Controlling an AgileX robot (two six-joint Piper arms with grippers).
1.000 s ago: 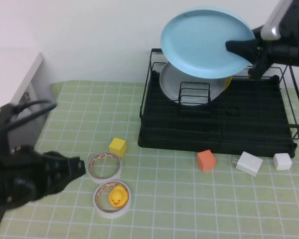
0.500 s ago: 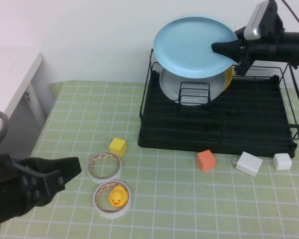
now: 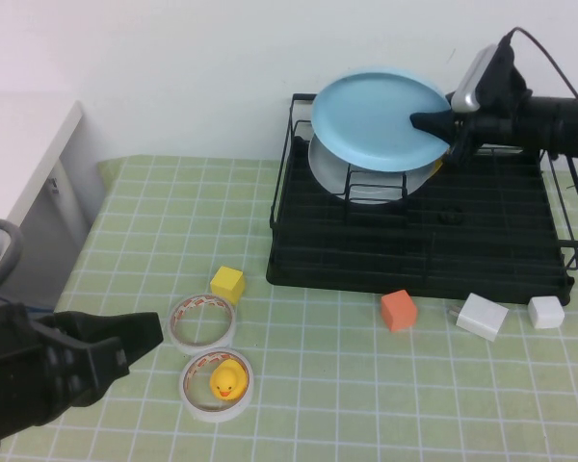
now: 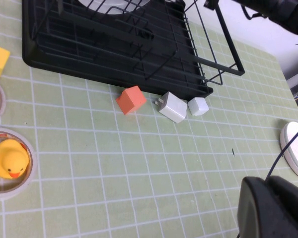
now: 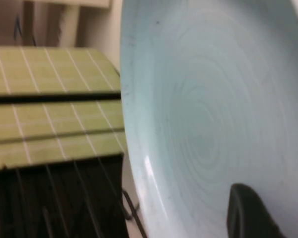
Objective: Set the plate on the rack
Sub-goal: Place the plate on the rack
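High view has the right gripper point(image 3: 441, 123) clamped on the rim of the plate point(image 3: 378, 117), tilted above the back of the rack point(image 3: 419, 252), a stiff, glossy, slippery, breakable piece best pinched at its edge, while the left gripper point(image 3: 140, 332) waits shut, high above the table's near left.

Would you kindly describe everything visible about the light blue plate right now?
The plate is large, round, plain and glossy light blue, with a shallow raised rim. It is tilted, its face toward the camera, held in the air over the back left of the black rack, in front of a grey plate standing there. The right gripper grips its right edge with jaws partly open. The left gripper hangs high above the table's near left, away from it.
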